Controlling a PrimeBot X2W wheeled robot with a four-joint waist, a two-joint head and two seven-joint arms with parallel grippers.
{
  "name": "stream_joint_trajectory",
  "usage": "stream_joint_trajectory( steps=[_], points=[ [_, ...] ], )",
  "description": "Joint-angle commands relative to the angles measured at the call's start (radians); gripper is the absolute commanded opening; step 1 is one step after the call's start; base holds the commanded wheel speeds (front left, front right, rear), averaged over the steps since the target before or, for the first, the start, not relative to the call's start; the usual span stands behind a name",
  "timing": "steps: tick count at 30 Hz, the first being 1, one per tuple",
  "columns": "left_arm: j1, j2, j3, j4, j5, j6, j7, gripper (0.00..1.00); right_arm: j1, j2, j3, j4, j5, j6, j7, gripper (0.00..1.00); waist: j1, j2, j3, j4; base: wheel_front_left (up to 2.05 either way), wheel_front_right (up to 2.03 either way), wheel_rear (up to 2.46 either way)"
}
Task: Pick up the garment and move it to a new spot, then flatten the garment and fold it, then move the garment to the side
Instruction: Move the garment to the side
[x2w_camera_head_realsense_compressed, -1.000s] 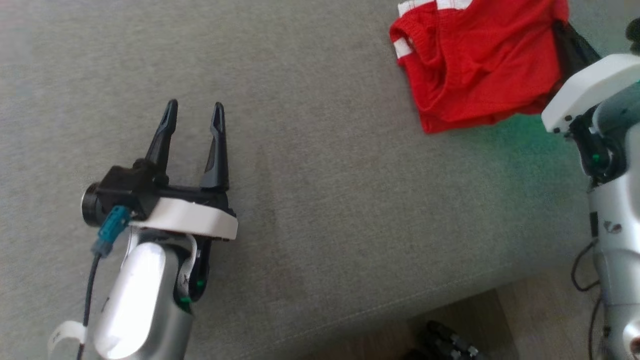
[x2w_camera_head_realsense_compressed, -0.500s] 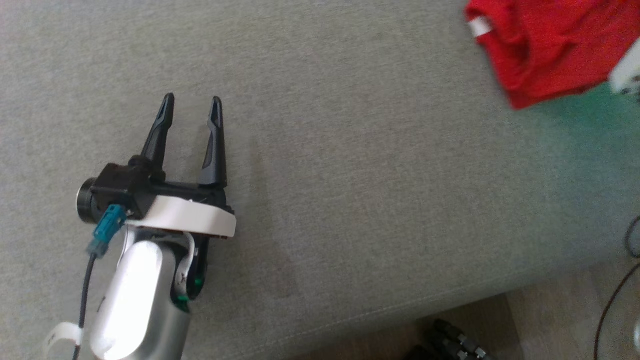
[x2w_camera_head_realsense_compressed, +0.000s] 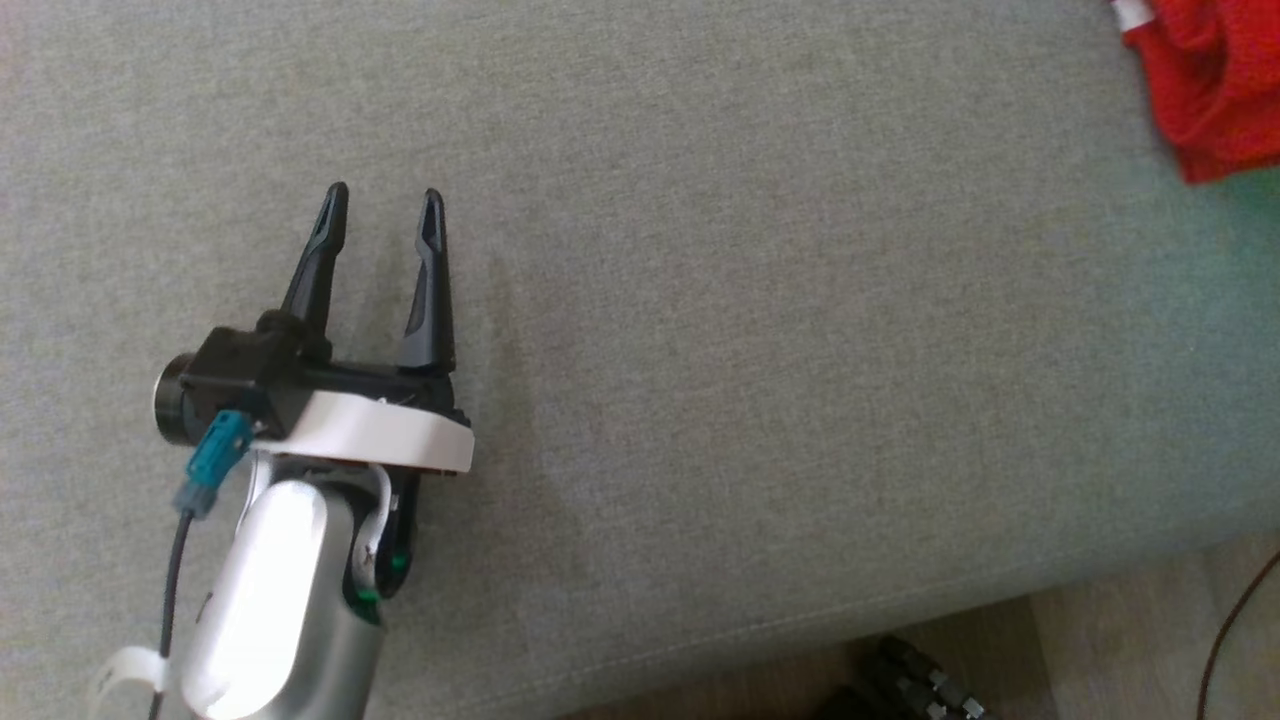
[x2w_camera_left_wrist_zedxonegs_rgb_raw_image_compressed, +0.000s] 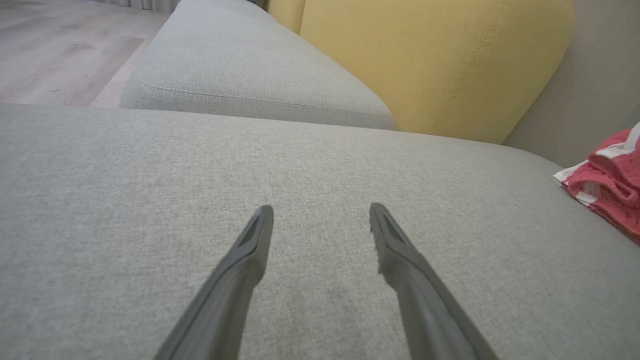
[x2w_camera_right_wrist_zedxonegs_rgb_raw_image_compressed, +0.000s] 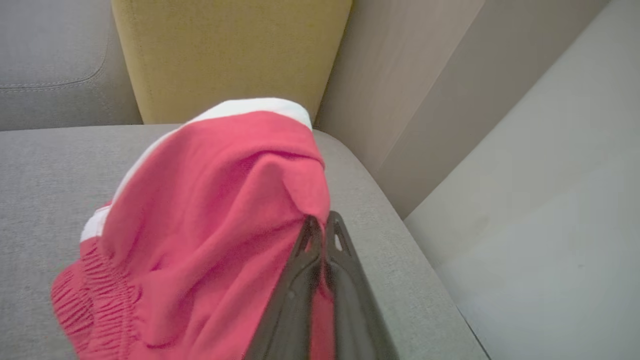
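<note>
While the left gripper (x2w_camera_head_realsense_compressed: 385, 195) hangs over the grey sofa seat (x2w_camera_head_realsense_compressed: 750, 350), its two dark fingers stand wide apart and nothing is between them. In the left wrist view the same gripper (x2w_camera_left_wrist_zedxonegs_rgb_raw_image_compressed: 321, 210) points along the bare seat fabric, and I cannot tell whether the tips touch the fabric or are just above it.

The red garment (x2w_camera_head_realsense_compressed: 1215, 90) with white trim lies at the far right corner of the head view, well apart from the left gripper, and it is cut by the picture edge. In the left wrist view the garment (x2w_camera_left_wrist_zedxonegs_rgb_raw_image_compressed: 607, 180) shows at the right edge, bunched on the seat near the grey wall.

The right gripper (x2w_camera_right_wrist_zedxonegs_rgb_raw_image_compressed: 323, 220) has its fingers pressed together on the cloth — a fold of the garment (x2w_camera_right_wrist_zedxonegs_rgb_raw_image_compressed: 210, 200) is pinched at the tips, and red shows also in the narrow slot between the fingers lower down. The cloth bulges up to the left of the fingers, with a ribbed waistband at the lower left and a white band on top.

Behind the garment stands a yellow cushion (x2w_camera_right_wrist_zedxonegs_rgb_raw_image_compressed: 225, 50) against the sofa back. A wooden floor (x2w_camera_head_realsense_compressed: 1100, 640) shows below the seat edge, with a thin dark cable (x2w_camera_head_realsense_compressed: 1240, 620) at the right.
</note>
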Motion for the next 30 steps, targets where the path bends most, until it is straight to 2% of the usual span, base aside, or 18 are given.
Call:
stream_joint_trajectory(
  steps=[1,7,8,9,10,20,30],
  points=[
    [-0.022,0.008,0.025,-0.036,-0.006,0.006,-0.009,1.0,-0.024,-0.034,-0.004,-0.039,-0.012,0.007,-0.008,0.0,0.0,0.0,-0.001,0.0,0.0,0.0,0.0],
    [-0.02,0.01,0.02,-0.031,-0.009,0.005,-0.011,1.0,-0.028,-0.025,-0.021,-0.045,-0.066,0.007,-0.023,0.0,0.0,0.0,-0.001,0.002,0.0,0.0,0.0],
    [-0.021,0.01,0.019,-0.031,-0.009,0.005,-0.011,1.0,-0.029,-0.019,-0.027,-0.045,-0.079,0.007,-0.026,0.16,0.0,0.0,0.001,0.003,0.0,0.0,0.0],
    [-0.023,0.01,0.018,-0.031,-0.009,0.005,-0.011,1.0,-0.031,-0.011,-0.032,-0.043,-0.09,0.007,-0.029,0.38,0.0,0.0,0.003,0.005,0.0,0.0,0.0],
    [-0.024,0.011,0.016,-0.03,-0.01,0.005,-0.011,1.0,-0.032,-0.004,-0.033,-0.042,-0.102,0.007,-0.033,1.0,0.0,0.0,0.005,0.006,0.0,0.0,0.0],
    [-0.031,0.012,0.01,-0.021,-0.016,0.008,-0.013,1.0,-0.052,0.034,-0.039,-0.019,-0.163,0.007,-0.082,1.0,0.0,0.0,0.01,0.023,0.0,0.0,0.0],
    [-0.031,0.009,0.019,-0.005,-0.028,0.014,-0.017,1.0,-0.062,0.056,0.044,-0.022,-0.117,0.007,-0.161,1.0,0.0,0.0,-0.029,0.041,0.0,0.0,0.0]
  ],
)
